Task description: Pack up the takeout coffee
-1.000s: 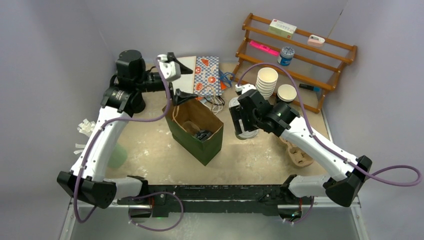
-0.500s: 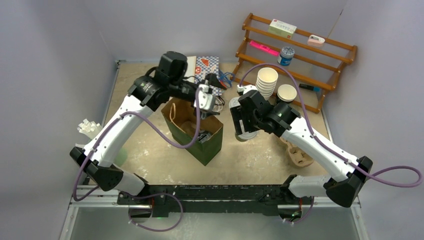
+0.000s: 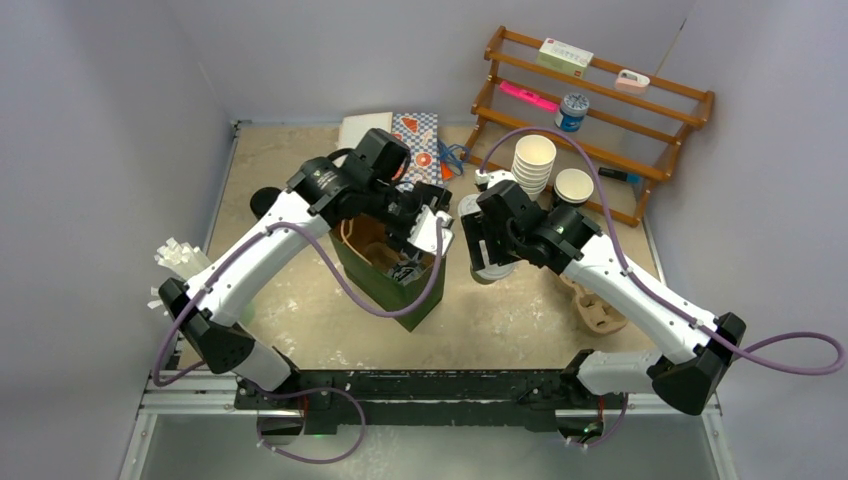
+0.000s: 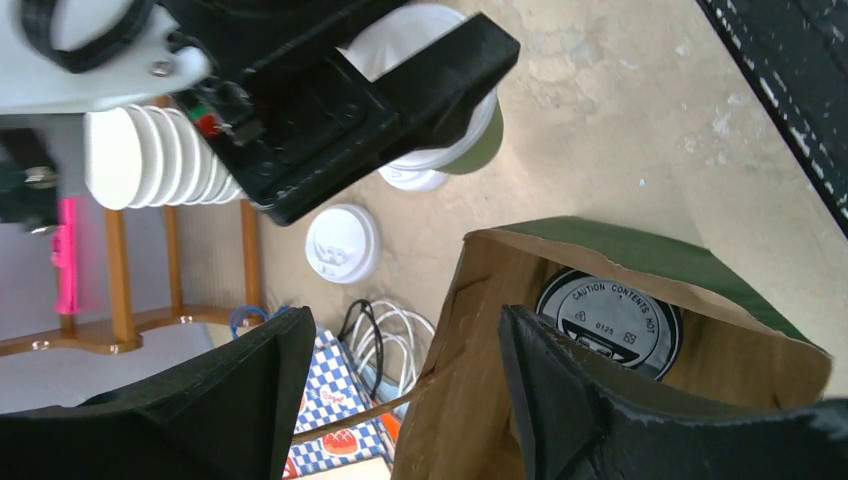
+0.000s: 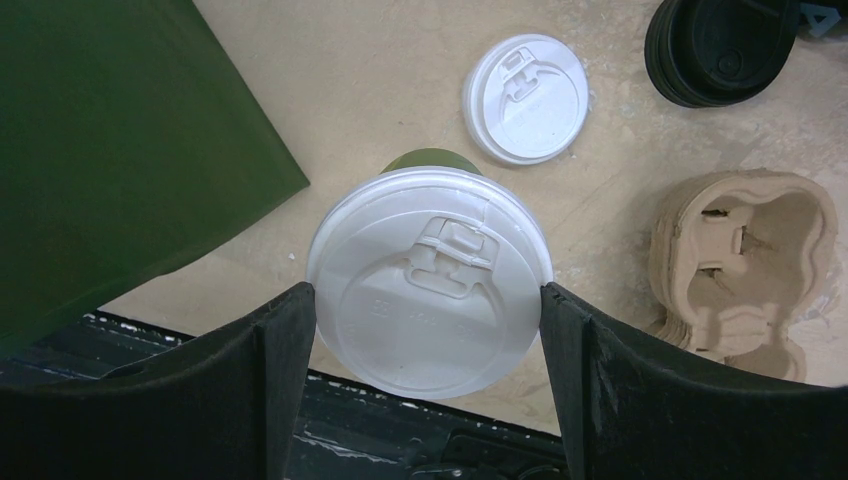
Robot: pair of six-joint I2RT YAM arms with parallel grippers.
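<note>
A coffee cup (image 5: 430, 280) is pinched at its lid rim by the right hand (image 5: 425, 305), beside a green bag (image 4: 640, 250) whose edge is straddled by the spread left hand (image 4: 405, 335). The cup is judged light and crushable, so a gentle grip is advised.

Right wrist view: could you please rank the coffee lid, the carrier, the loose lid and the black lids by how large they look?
1. the coffee lid, which is nearest the camera
2. the carrier
3. the loose lid and the black lids look alike; the frame cuts off the black ones, so I won't rank these two.
</note>
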